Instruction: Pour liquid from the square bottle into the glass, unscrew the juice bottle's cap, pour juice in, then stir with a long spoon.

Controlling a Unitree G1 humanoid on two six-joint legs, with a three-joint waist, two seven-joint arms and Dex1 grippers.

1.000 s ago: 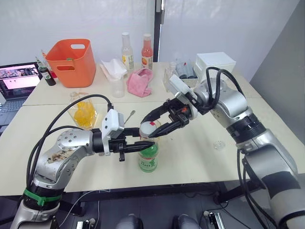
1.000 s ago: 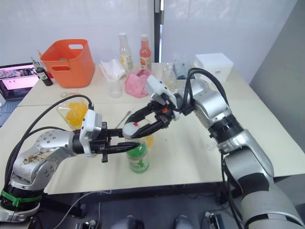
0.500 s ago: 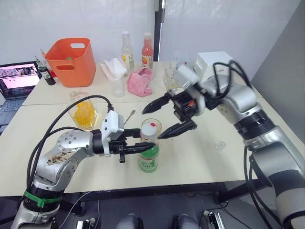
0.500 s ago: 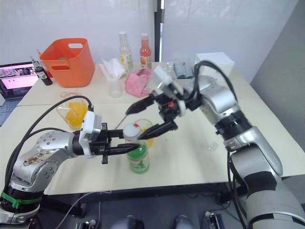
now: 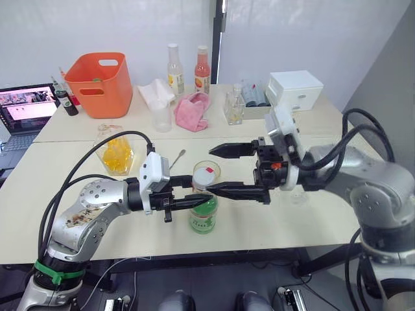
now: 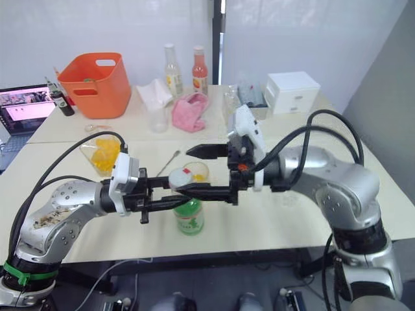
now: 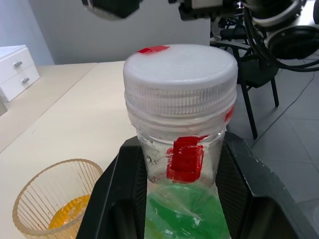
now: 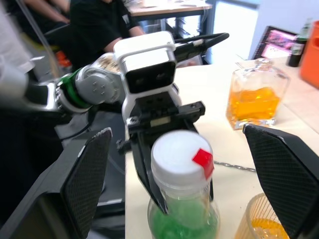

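Observation:
The juice bottle (image 5: 203, 217), with its green label, stands upright near the table's front edge. My left gripper (image 5: 189, 200) is shut on its neck, a finger (image 7: 119, 204) on each side. The juice bottle's cap (image 5: 204, 177), white with a red mark, sits on the bottle. My right gripper (image 5: 209, 169) is open wide, level with the cap and clear of it, one finger behind it and one in front. The glass (image 5: 211, 168) stands just behind the bottle, with a little orange liquid in it. The square bottle (image 5: 115, 150) is to the left, and the long spoon (image 5: 176, 157) lies between it and the glass.
At the back stand an orange bin (image 5: 100, 84), two slim bottles (image 5: 172, 68), a measuring cup (image 5: 161, 118), a pink cloth (image 5: 191, 110), a small clear bottle (image 5: 233, 110) and a white box (image 5: 295, 91). A laptop (image 5: 26, 110) sits at the far left.
My right gripper has opened off the cap and swung down and right, its fingers now level. The cap has stayed on the bottle. The left gripper has held still.

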